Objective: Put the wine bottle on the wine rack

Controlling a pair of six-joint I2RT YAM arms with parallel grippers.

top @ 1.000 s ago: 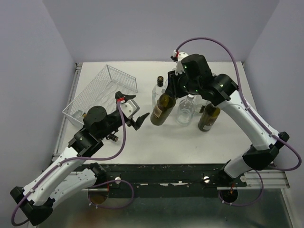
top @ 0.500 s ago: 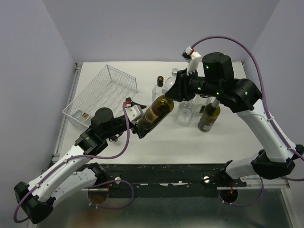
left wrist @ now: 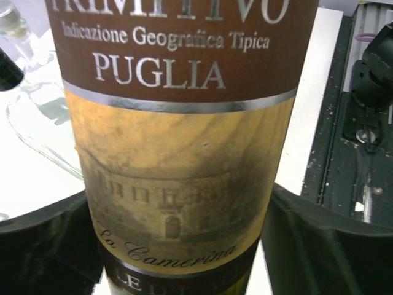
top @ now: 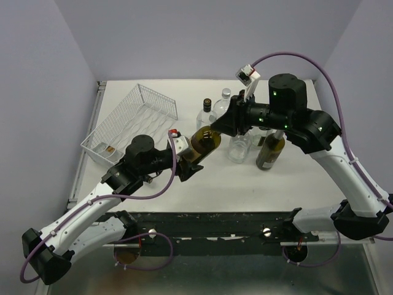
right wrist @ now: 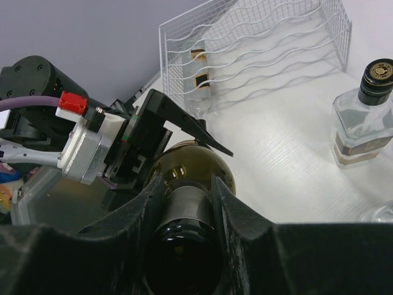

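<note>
1. Wine bottle (top: 202,142): dark glass with a brown and tan label. It is off the table (top: 276,184) at the centre of the top view, tilted, with its neck to the upper right and its base to the lower left.
2. The right gripper (top: 221,126) is closed on the bottle's neck, one finger (right wrist: 153,196) on each side.
3. The left gripper (top: 187,166) has its jaws spread wide on either side of the bottle's lower body. Its fingers (left wrist: 43,246) sit close to the glass, but I cannot tell whether they are pressing on it.
4. The wine rack (top: 132,120) is at the upper left, well apart from the bottle. A labelled bottle (right wrist: 199,74) lies in one cradle near its lower-left corner.
5. The left arm (top: 144,155) stretches across the space between the rack and the held bottle.
6. Just right of the held bottle is a cluster of upright bottles:
   - a clear flask with a black cap (top: 207,115)
   - a clear bottle with a silver cap (top: 226,96)
   - a round clear bottle (top: 239,146)
   - a dark green bottle (top: 270,152)
</note>
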